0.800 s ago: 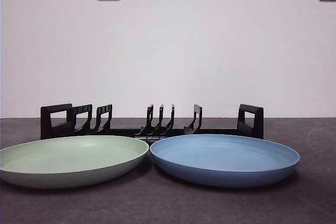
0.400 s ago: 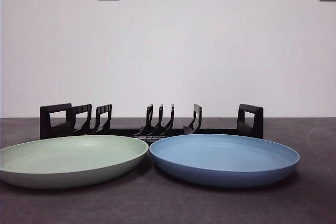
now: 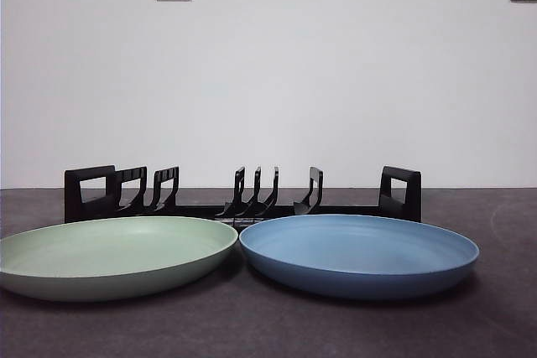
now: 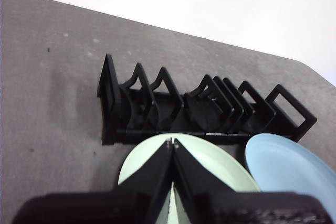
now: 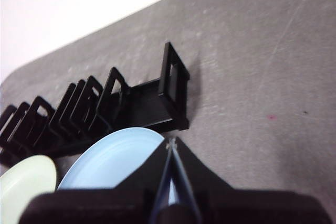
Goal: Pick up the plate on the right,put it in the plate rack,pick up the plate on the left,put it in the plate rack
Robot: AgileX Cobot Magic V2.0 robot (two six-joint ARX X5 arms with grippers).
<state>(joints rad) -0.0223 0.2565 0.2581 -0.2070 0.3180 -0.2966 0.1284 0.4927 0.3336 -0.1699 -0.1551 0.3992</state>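
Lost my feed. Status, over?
Left gripper shut above green plate; right gripper shut above blue plate. Both plates flat before the plate rack. Nothing blocking.

Left end effector (image 4: 172, 142): jaws closed, tips meeting, held aloft. Right end effector (image 5: 171, 144): jaws closed, tips together, likewise aloft.

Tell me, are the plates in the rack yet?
Not yet. The blue plate and green plate both lie flat on the table, in front of the empty rack. The left gripper and right gripper hold nothing, so both plates are left.
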